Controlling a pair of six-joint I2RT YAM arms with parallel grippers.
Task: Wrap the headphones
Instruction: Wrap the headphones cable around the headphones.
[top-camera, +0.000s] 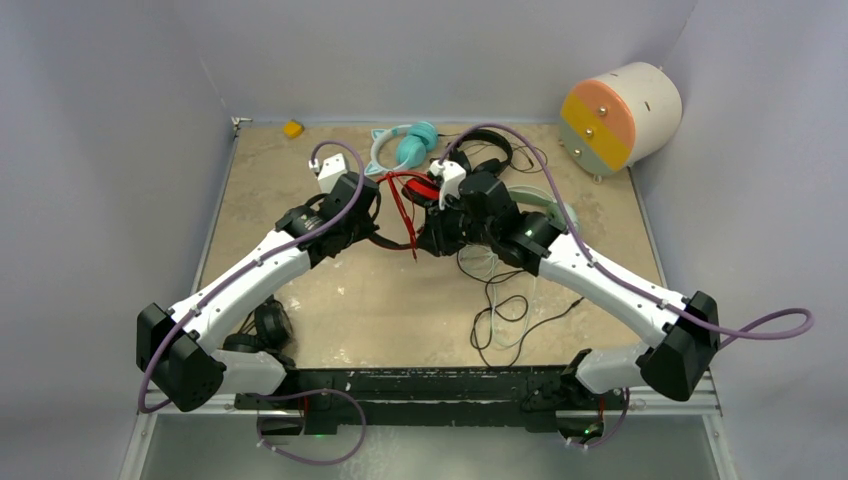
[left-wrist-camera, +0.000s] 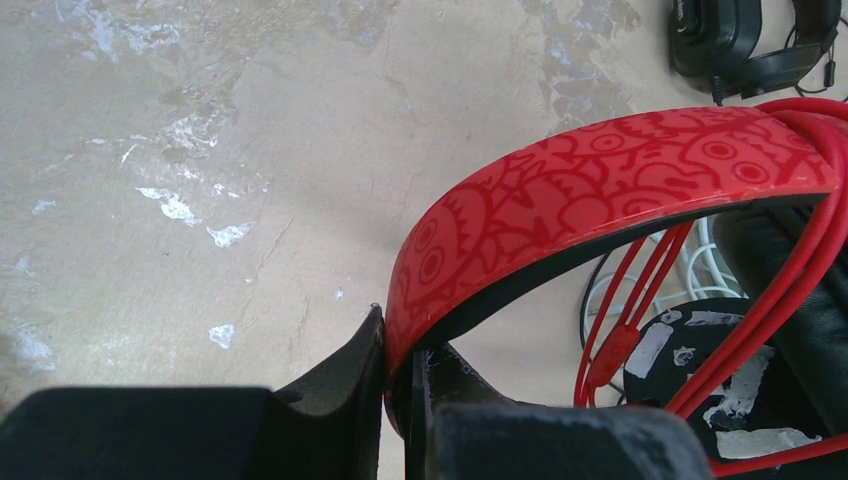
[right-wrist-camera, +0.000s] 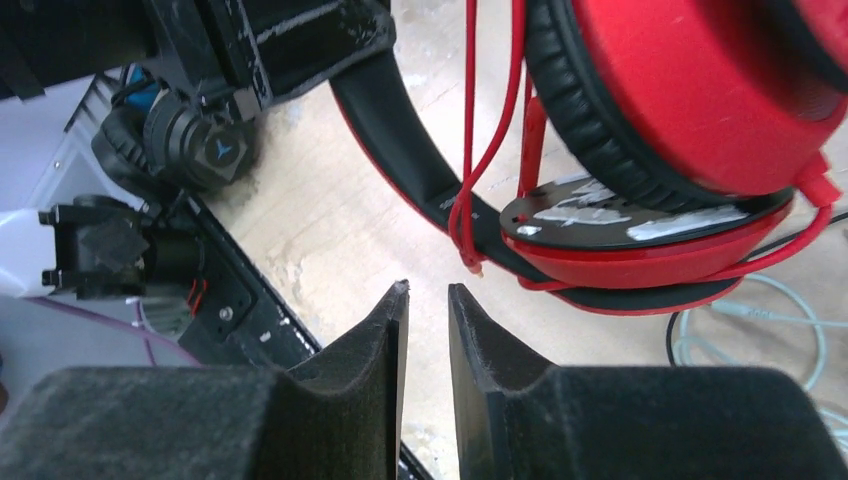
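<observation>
Now the left hand is clamped on the band of the red headphones, held over the bench at mid-frame in the top view. The right hand, jaws barely apart and empty, sits just below the red cable; best to pinch a loose loop and wind it snugly, without tugging.

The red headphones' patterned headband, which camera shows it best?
The left wrist view: the headband arches across close up, doodle pattern clear, one end pinched in the left claw. The right wrist view shows only its black underside beside the ear cup. The top view shows it only as a small, thin arc.
</observation>
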